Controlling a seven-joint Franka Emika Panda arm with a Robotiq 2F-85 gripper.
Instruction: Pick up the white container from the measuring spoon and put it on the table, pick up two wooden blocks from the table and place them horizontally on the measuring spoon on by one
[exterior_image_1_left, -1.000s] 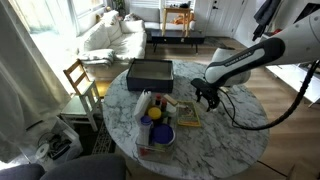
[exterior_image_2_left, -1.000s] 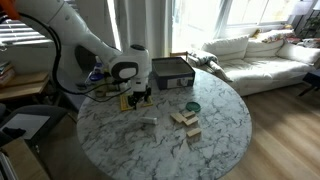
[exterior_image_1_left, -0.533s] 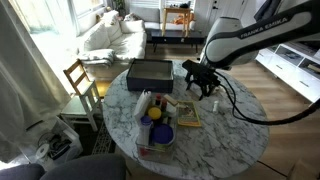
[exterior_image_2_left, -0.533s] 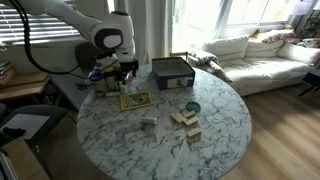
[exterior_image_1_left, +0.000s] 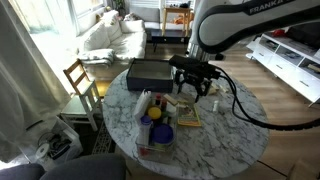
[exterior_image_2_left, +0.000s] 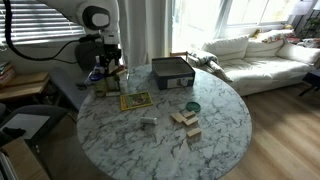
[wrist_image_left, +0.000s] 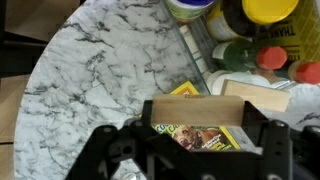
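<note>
Holds the pincer (exterior_image_1_left: 195, 90) above the marble tabletop (exterior_image_1_left: 235, 130), near the black box (exterior_image_1_left: 150, 72), in an exterior view. Shows, in an exterior view, spare wooden blocks (exterior_image_2_left: 186, 122) just beside the measuring spoon (exterior_image_2_left: 192, 106), with the white container (exterior_image_2_left: 148, 121) lying apart. Grips a wooden block (wrist_image_left: 200, 110) crosswise in the wrist view, over a yellowish book (wrist_image_left: 205, 136).

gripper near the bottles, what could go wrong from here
1. The gripper hangs close to the colourful bottles; a low swing across the table could knock them over.
2. The wooden blocks lie bunched together close beside the measuring spoon; closing on one may shove its neighbours or the spoon.
3. The wrist view shows a tan piece across the finger gap; it is gripped, but it might drop.
</note>
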